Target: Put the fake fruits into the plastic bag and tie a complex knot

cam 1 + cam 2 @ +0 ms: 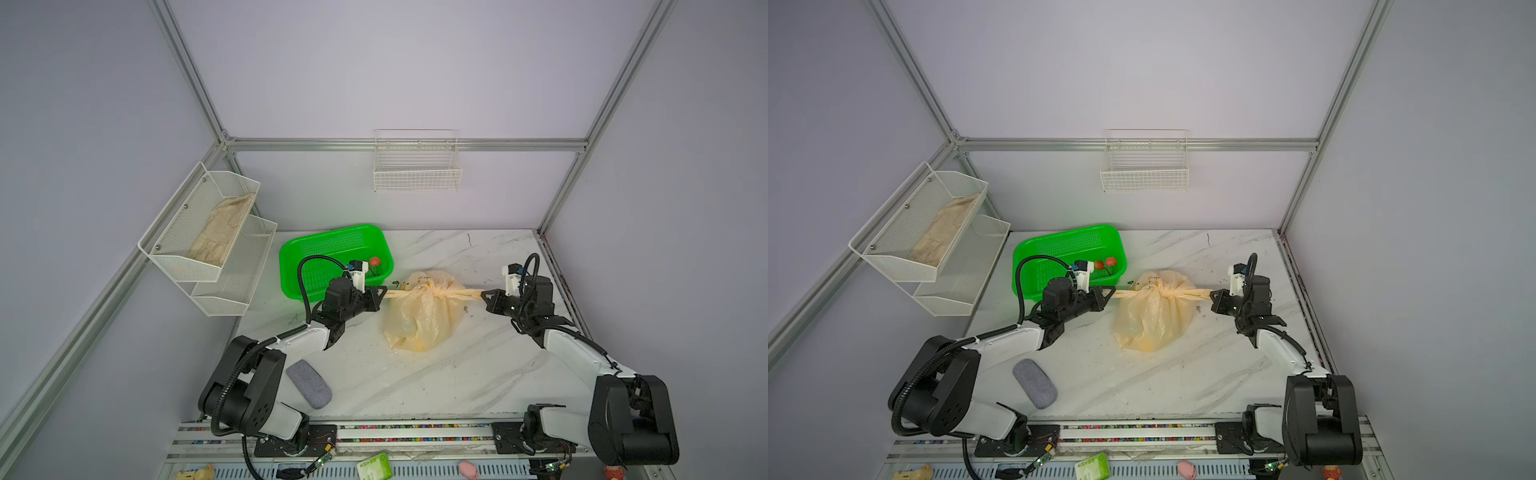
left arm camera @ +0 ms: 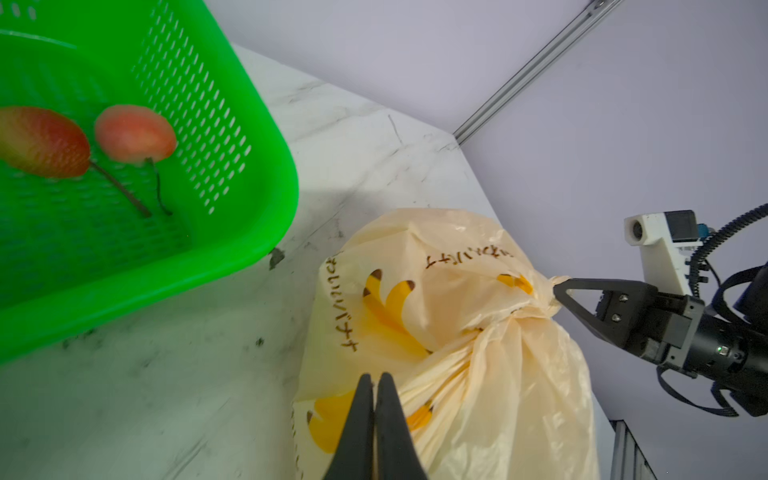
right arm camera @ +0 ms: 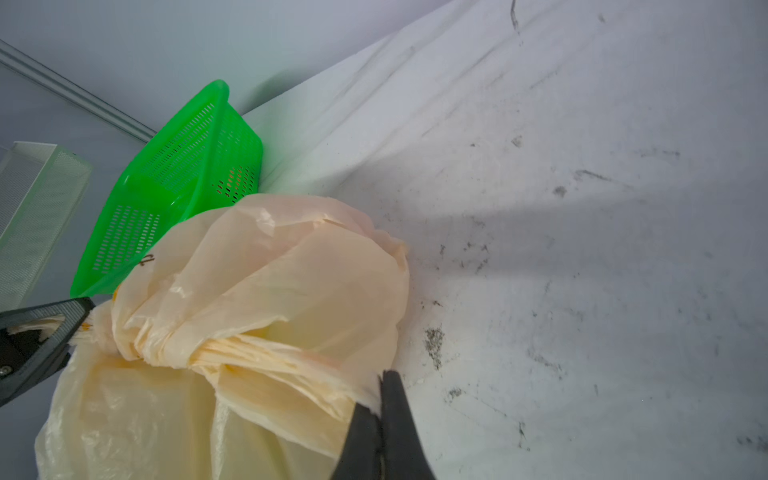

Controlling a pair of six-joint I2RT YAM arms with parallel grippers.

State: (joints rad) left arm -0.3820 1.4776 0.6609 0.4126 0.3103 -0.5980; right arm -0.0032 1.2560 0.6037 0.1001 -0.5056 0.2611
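- Nearest you, a grey pad (image 1: 308, 383) lies on the bench (image 1: 457, 374), well apart from the work.
- At mid-bench the plastic bag (image 1: 419, 322) sits gathered, its two handles crossed into a knot (image 1: 422, 293) and drawn out to either side.
- Your left gripper (image 1: 384, 293) has its jaws pressed together on one handle end. Your right gripper (image 1: 484, 296) has its jaws pinching the other end. Both strands look taut.
- You appear to be cinching a tie. A complex knot probably calls for at least one more crossing of the handles.
- Farther back, just beside the bag, the green basket (image 1: 332, 235) holds two red stemmed fruits (image 1: 1111, 262).
- With those two outside a bag already tied over, your filling step looks unfinished.
- You cannot make out what is inside the bag through the film.
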